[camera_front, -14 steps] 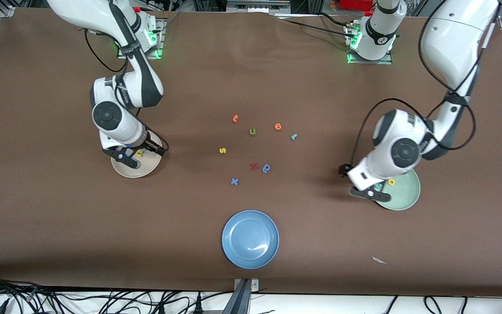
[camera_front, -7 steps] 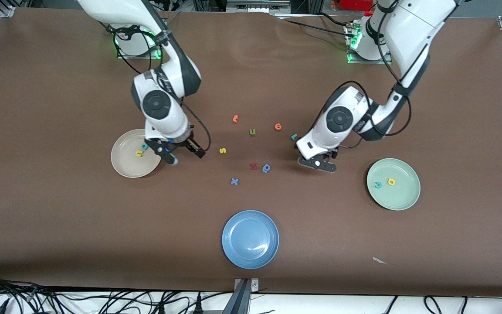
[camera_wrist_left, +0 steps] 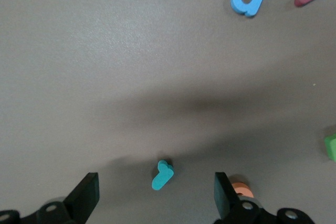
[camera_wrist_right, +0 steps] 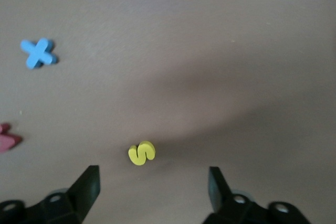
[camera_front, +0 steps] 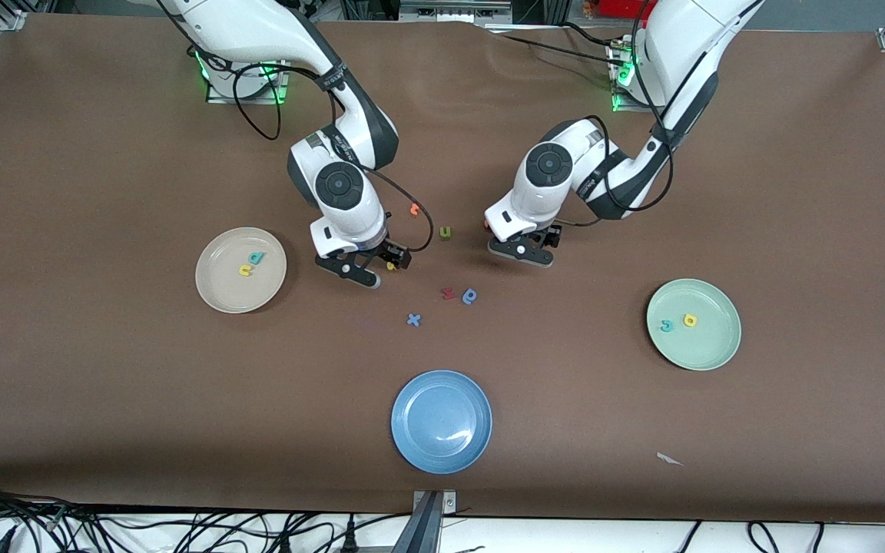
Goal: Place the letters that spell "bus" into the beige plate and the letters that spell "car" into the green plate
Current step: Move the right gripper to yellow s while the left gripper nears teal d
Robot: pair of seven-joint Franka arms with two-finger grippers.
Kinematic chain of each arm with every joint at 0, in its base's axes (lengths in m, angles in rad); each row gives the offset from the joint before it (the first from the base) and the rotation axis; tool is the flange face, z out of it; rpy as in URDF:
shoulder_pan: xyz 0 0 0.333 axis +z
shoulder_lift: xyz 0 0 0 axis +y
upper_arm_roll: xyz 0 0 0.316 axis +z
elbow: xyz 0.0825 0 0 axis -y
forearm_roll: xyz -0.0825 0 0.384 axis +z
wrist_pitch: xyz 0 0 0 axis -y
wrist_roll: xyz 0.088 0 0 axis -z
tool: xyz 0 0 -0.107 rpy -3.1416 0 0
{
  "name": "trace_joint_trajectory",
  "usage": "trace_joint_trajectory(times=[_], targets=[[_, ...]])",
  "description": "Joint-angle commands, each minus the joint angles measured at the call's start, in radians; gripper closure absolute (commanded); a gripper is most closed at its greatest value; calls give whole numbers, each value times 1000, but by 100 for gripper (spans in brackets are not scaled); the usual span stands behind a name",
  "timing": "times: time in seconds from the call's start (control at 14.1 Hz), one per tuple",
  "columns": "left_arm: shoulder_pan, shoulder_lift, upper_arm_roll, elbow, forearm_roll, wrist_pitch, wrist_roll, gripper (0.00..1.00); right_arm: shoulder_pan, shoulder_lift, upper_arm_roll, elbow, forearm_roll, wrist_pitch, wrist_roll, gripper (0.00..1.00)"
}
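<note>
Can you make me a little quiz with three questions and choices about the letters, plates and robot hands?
1. Where is the yellow "s"?
A. in the blue plate
B. on the table under the right gripper
C. in the green plate

2. How many letters lie in the beige plate?
A. two
B. none
C. four

3. How is the left gripper over the teal "r"?
A. shut on it
B. open, with the letter between its fingers
C. holding a plate

Answers: 1 B, the right wrist view shows it lying on the table between the open fingers. 2 A, a teal one and a yellow one. 3 B, the fingers stand apart, clear of the letter.
</note>
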Motion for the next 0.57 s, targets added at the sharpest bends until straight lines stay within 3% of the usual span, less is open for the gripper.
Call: trace_joint_trajectory(times=[0.0,0.07,0.5], targets=[[2,-23,0,-45,70,33,-70,8,14,31,-3,18,-1,32,-102,42],[2,-23,0,-45,70,33,-73,10,16,34,-3,17,-2,32,-116,49],[-18,19,1,-34,72,50,-120,26,28,66,-3,17,-4,93,-126,50]])
